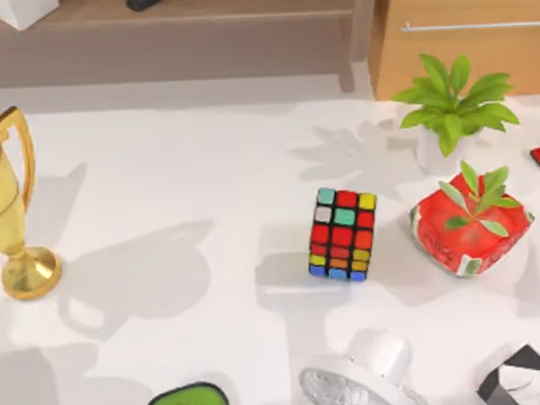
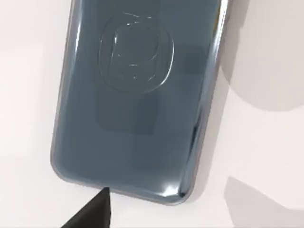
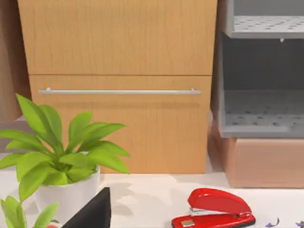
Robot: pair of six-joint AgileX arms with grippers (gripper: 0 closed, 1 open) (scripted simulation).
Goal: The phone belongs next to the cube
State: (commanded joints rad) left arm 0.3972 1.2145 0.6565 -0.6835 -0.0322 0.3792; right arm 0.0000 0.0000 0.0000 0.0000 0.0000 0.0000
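Phone (image 2: 137,99) lies flat on the white table (image 1: 179,171) directly under our left wrist camera, a glossy dark grey-blue slab with rounded corners and a faint round mark on its upper face. One dark fingertip (image 2: 92,211) of our left gripper shows just off the phone's near short edge; whether it touches the phone, and how far that gripper is open, we cannot tell.

In the top view the gold trophy (image 1: 10,209) stands at the table's left edge. The red leafy planter (image 1: 470,222) sits right of centre, with a white-potted green plant (image 1: 450,114) behind it. The cube (image 1: 343,233) stands near the table's middle, just left of the red planter and apart from it.

Our right wrist camera faces a wooden drawer cabinet (image 3: 118,85) and a red stapler (image 3: 213,209) on the table; a dark fingertip (image 3: 92,213) shows there, and we cannot tell that gripper's state.
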